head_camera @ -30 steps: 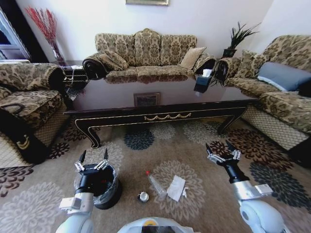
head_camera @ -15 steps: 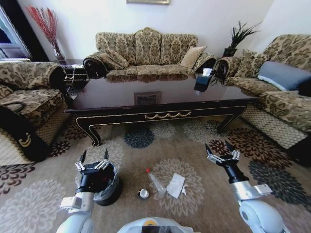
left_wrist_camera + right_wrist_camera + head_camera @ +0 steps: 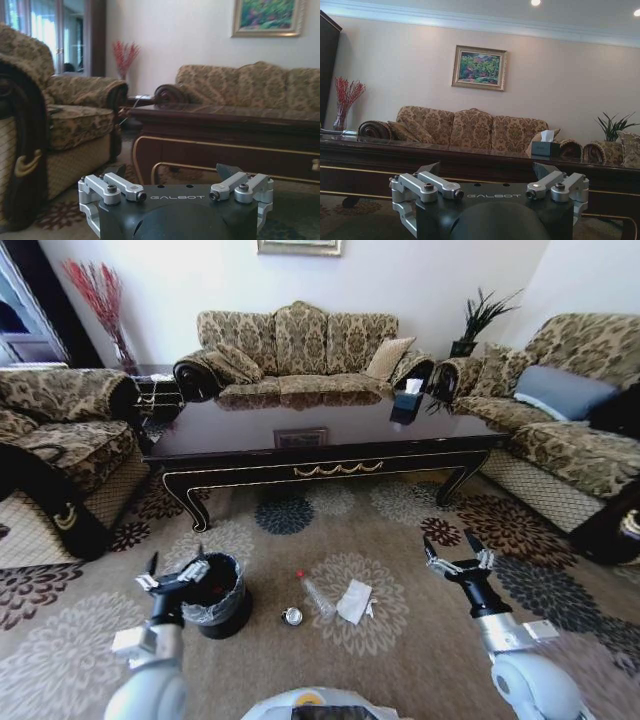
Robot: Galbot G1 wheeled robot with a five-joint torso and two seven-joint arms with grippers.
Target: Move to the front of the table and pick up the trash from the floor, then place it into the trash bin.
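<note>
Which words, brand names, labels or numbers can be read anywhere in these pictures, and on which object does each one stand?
"GALBOT": on the black body of the left gripper, in the left wrist view.
"GALBOT": on the black body of the right gripper, in the right wrist view.
The clear bottle on the floor: any label is too small to read.
The tissue box on the table: no readable print.
The framed painting on the wall: no text.

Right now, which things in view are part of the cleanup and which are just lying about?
Job: bottle, crumpled paper, small can, trash bin, all on the floor.
Not job: tissue box, table, sofa, potted plant.
</note>
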